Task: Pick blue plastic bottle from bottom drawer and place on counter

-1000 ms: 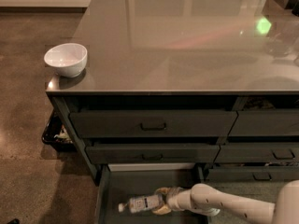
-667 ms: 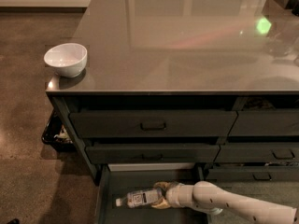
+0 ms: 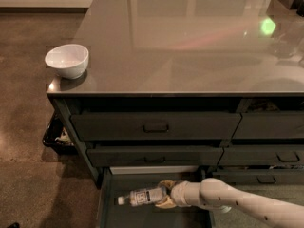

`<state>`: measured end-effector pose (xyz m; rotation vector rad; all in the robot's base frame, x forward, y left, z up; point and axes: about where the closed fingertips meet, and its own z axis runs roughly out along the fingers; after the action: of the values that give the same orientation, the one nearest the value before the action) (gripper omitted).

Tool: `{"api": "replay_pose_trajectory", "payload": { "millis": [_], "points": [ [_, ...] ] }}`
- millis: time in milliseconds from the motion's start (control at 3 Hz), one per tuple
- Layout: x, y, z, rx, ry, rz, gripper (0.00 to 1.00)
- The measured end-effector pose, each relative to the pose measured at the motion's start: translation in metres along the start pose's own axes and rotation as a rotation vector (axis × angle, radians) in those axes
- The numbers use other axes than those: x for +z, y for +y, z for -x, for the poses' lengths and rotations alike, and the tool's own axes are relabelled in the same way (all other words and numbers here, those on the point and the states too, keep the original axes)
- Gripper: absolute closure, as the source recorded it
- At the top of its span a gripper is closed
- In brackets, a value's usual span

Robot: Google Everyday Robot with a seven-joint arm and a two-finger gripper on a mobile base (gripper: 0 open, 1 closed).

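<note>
The blue plastic bottle (image 3: 141, 196) lies on its side over the open bottom drawer (image 3: 107, 208), white cap pointing left. My gripper (image 3: 163, 195) reaches in from the right on a white arm and is shut on the bottle's right end, holding it just above the drawer's floor. The counter (image 3: 190, 37) is the glossy dark top above the drawers.
A white bowl (image 3: 67, 60) stands on the counter's front left corner. Two closed handled drawers (image 3: 155, 126) sit above the open one, with narrower drawers (image 3: 270, 127) to the right. A dark bin (image 3: 56, 136) sits on the floor at the cabinet's left.
The gripper with the bottle has moved a little up inside the drawer; the bottle now sits higher off the drawer floor.
</note>
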<state>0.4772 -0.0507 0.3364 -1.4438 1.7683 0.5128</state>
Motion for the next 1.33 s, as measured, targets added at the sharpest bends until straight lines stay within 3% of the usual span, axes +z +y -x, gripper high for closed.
{"api": "replay_pose_trajectory", "payload": {
  "millis": [333, 667, 1000, 1333],
  "points": [
    [-0.053, -0.003, 0.068, 0.044, -0.036, 0.006, 1.00],
    [-0.109, -0.006, 0.153, -0.007, -0.071, 0.001, 1.00],
    [-0.157, -0.024, 0.231, -0.132, -0.058, -0.056, 1.00],
    [-0.175, -0.032, 0.254, -0.202, -0.020, -0.088, 1.00]
  ]
}}
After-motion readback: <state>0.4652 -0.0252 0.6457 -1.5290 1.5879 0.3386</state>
